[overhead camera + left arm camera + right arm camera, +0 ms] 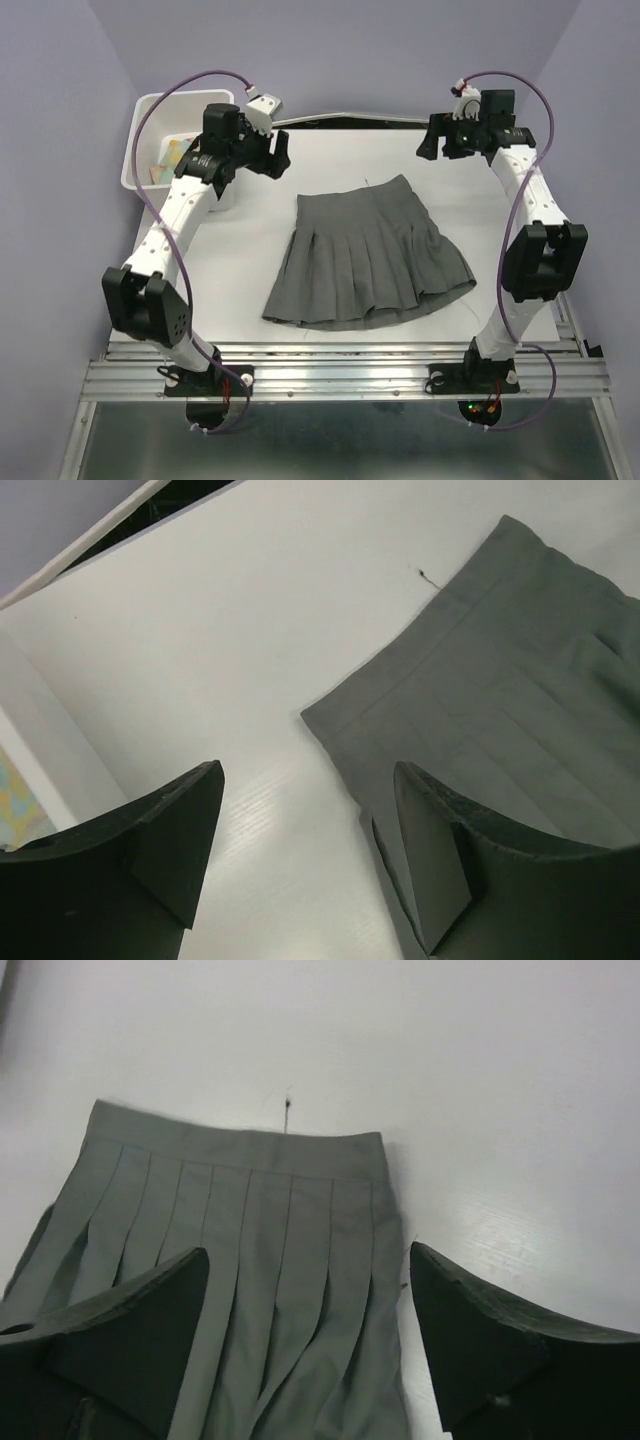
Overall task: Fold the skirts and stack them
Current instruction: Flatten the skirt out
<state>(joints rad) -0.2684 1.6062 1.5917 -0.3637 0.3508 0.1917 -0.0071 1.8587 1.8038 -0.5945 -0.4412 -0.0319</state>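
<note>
One dark grey pleated skirt [368,258] lies spread flat in the middle of the white table [250,270], narrow waist at the far side and wide hem towards the arms. My left gripper [278,155] hangs above the table just beyond the waist's left corner, open and holding nothing. In the left wrist view the skirt's waist corner [480,690] lies ahead and to the right of the gripper [308,770]. My right gripper [432,142] hovers off the waist's far right, open. The right wrist view shows this gripper [308,1250] above the skirt [260,1210], near its right edge.
A white bin [150,140] holding colourful items stands at the table's far left corner, behind the left arm; its wall [40,740] shows in the left wrist view. A loose thread [288,1110] sticks out from the waistband. Lilac walls close in the table.
</note>
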